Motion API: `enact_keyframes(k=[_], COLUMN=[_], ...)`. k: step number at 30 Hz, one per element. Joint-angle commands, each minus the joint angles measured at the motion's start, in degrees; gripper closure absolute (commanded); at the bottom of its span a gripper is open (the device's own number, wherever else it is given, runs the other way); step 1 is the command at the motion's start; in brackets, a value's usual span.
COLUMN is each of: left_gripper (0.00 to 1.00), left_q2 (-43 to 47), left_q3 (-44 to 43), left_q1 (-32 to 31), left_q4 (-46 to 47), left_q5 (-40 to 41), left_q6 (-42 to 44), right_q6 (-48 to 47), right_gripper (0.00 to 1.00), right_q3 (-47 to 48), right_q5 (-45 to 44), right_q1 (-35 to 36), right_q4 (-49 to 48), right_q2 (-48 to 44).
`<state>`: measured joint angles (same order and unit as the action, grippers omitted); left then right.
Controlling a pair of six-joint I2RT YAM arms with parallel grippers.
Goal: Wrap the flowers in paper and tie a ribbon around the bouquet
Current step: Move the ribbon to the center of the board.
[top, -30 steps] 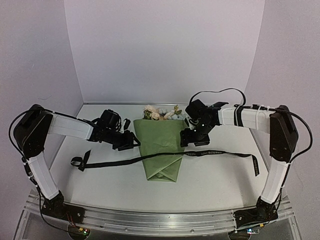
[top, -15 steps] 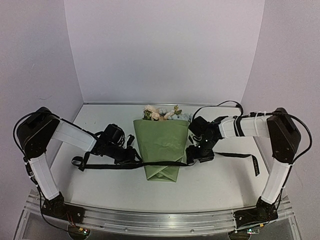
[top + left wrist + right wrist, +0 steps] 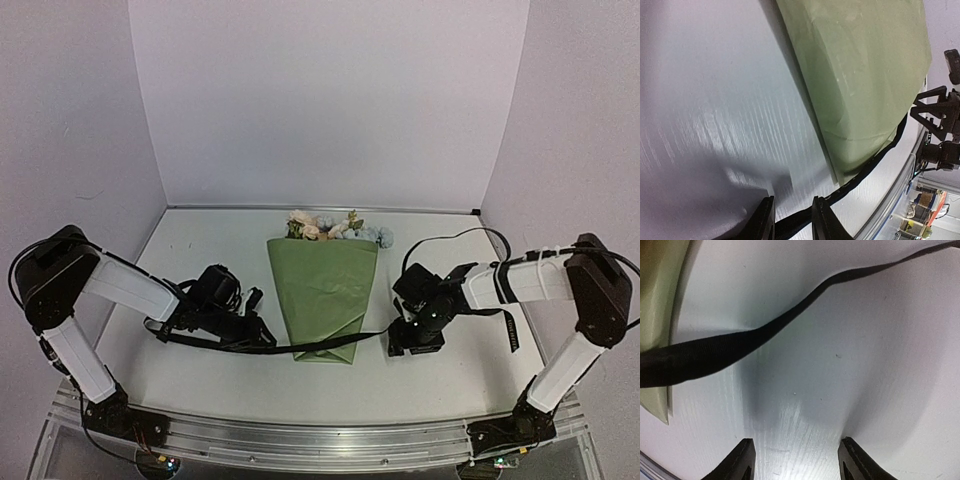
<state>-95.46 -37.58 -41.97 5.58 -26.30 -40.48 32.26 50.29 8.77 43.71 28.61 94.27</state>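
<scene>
The bouquet [image 3: 325, 285] lies mid-table, an olive-green paper [image 3: 865, 75] cone with its narrow tip toward me. The pale flowers [image 3: 320, 227] show at its far, wide end. The black ribbon [image 3: 370, 338] runs left to right across the cone, just above its near tip. My left gripper [image 3: 262, 340] is low on the table left of the tip. In the left wrist view its jaws stand a narrow gap apart, with the ribbon [image 3: 875, 160] passing between the fingers [image 3: 822, 222]. My right gripper [image 3: 400, 345] sits right of the tip, open. The ribbon [image 3: 715, 355] lies ahead of its fingertips [image 3: 742, 462], not between them.
The ribbon's right tail [image 3: 510, 330] lies under the right forearm, and its left end [image 3: 155, 325] loops under the left arm. A metal rail [image 3: 320, 440] runs along the table's near edge. White walls close in the back and both sides.
Both grippers have come toward the near edge and dropped low. The ribbon has slid from across the cone's middle down to its tip. Both pairs of jaws have narrowed.
</scene>
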Motion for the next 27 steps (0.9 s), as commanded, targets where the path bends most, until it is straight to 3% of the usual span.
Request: enact_keyframes(k=[1, 6, 16, 21, 27], left_gripper=[0.73, 0.73, 0.74, 0.74, 0.74], left_q2=[2.55, 3.15, 4.32, 4.28, 4.76], left_q3=[2.46, 2.18, 2.16, 2.11, 3.07], left_q1=[-0.91, -0.92, -0.91, -0.89, -0.92], left_q4=[-1.92, -2.66, -4.12, -4.18, -3.87], left_q5=[2.04, 2.60, 4.32, 4.28, 4.24], left_q6=[-0.99, -0.73, 0.28, 0.41, 0.36], right_q6=[7.01, 15.20, 24.97, 27.53, 27.39], right_gripper=[0.38, 0.29, 0.28, 0.35, 0.52], right_q3=[-2.80, 0.10, 9.94, 12.05, 12.31], right_q5=[-5.41, -17.68, -30.33, -30.28, -30.71], right_q1=[0.76, 0.68, -1.25, -3.08, -3.90], right_q4=[-2.70, -2.45, -1.29, -0.40, -0.40], right_q2=[-5.73, -6.37, 4.43, 9.40, 12.07])
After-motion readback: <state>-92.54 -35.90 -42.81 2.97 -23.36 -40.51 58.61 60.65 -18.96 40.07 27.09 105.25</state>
